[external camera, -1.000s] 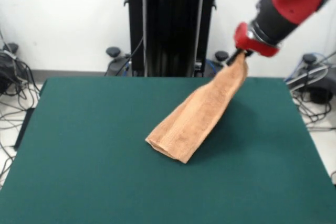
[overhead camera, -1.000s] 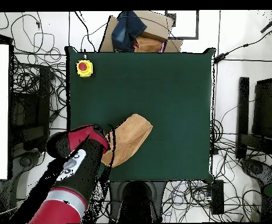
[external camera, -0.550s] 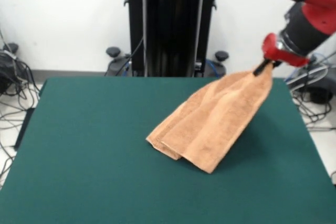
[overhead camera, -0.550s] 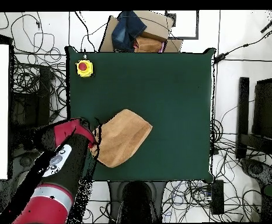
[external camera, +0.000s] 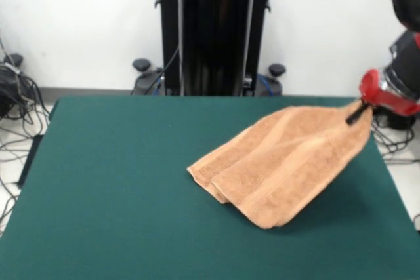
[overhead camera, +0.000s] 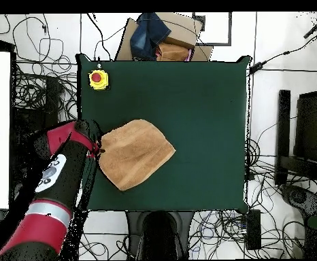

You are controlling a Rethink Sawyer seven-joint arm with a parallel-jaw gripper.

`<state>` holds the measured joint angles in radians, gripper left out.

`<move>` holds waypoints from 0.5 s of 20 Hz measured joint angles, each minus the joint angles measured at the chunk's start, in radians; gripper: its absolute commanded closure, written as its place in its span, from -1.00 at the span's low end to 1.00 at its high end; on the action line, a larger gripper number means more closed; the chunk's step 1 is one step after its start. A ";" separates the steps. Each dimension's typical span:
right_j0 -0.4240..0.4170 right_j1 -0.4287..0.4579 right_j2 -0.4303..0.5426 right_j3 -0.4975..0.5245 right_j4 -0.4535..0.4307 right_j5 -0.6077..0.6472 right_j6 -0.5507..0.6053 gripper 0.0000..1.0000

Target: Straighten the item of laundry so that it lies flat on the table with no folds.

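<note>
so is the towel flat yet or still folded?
Still folded. The towel shows a doubled layer at its left edge, and the tool holds one corner lifted off the table.

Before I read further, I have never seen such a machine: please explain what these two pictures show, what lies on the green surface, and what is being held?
Both pictures show one moment from two cameras. One camera stands across the table and faces the machine; the other hangs above and looks straight down.

The machine is a robot arm, red and black. At its end is a hand that pinches things.

The green surface is the table. On it lies an orange-tan towel. The hand is shut on one corner of the towel, near the table's edge, and that corner is lifted. The rest of the towel lies on the table, with a fold showing at the opposite end, so it is not yet flat.

From above you also see a yellow box with a red button at one table corner.
</note>
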<state>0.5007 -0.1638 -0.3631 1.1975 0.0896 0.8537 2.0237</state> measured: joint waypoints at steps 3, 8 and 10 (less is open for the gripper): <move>0.004 0.055 -0.016 -0.063 0.008 0.000 0.032 1.00; 0.004 0.128 -0.030 -0.128 0.008 0.000 0.063 1.00; 0.004 0.143 -0.030 -0.137 0.008 0.000 0.064 1.00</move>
<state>0.5048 -0.0211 -0.3932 1.0609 0.0977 0.8539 2.0879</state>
